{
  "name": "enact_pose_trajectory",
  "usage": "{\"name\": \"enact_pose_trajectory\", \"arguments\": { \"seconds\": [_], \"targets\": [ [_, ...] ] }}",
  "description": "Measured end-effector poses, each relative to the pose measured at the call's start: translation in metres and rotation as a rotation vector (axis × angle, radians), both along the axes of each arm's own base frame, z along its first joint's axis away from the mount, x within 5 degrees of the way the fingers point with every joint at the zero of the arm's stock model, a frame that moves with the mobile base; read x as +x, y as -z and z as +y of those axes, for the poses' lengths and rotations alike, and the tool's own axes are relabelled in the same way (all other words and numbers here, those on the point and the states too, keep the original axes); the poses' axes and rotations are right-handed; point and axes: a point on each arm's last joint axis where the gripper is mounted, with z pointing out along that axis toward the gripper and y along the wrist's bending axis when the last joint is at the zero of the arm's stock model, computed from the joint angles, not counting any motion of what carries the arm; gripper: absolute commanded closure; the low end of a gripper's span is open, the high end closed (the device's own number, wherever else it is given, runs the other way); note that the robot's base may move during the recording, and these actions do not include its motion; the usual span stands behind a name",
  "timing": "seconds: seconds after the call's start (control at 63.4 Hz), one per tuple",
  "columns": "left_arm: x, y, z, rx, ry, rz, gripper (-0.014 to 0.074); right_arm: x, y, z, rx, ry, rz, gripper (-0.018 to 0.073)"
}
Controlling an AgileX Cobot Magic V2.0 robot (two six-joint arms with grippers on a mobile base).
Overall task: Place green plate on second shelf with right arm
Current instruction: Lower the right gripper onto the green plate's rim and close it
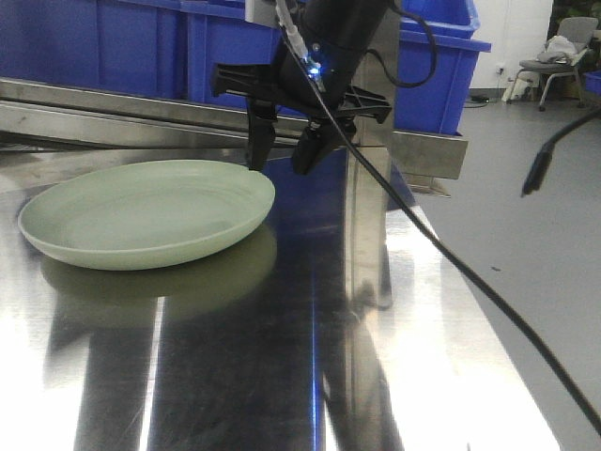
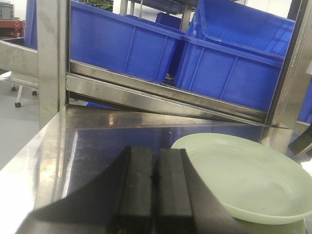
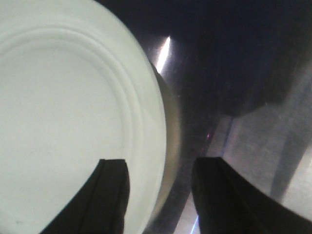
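Observation:
The green plate [image 1: 141,211] lies flat on a shiny steel surface [image 1: 282,376]; it also shows in the left wrist view [image 2: 248,175] and the right wrist view [image 3: 63,112]. My right gripper [image 1: 280,162] hangs open over the plate's far right rim. In the right wrist view [image 3: 161,165] one finger [image 3: 109,195] is above the inside of the plate and the other finger [image 3: 214,195] is outside the rim, above the steel. My left gripper [image 2: 156,151] is shut with nothing in it, well above the steel just left of the plate. Which level is the second shelf I cannot tell.
A sloped steel rack level [image 1: 122,108] runs behind the plate and carries big blue bins [image 1: 113,42] [image 2: 122,44]. A steel upright [image 2: 51,53] stands right of centre. A black cable [image 1: 451,254] crosses the right side. A chair [image 1: 554,56] stands far back right.

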Motion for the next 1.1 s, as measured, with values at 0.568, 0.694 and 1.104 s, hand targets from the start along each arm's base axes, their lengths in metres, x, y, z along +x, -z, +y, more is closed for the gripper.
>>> {"name": "enact_pose_trajectory", "arguments": {
  "seconds": [0.568, 0.694, 1.104],
  "targets": [
    [0.0, 0.0, 0.0, 0.0, 0.0, 0.0, 0.0466, 0.007, 0.034, 0.008, 0.018, 0.02, 0.078, 0.0379],
    [0.0, 0.0, 0.0, 0.0, 0.0, 0.0, 0.0466, 0.007, 0.034, 0.008, 0.024, 0.023, 0.079, 0.0384],
    [0.0, 0.0, 0.0, 0.0, 0.0, 0.0, 0.0466, 0.008, 0.032, 0.01, 0.049, 0.028, 0.119, 0.0501]
  ]
}}
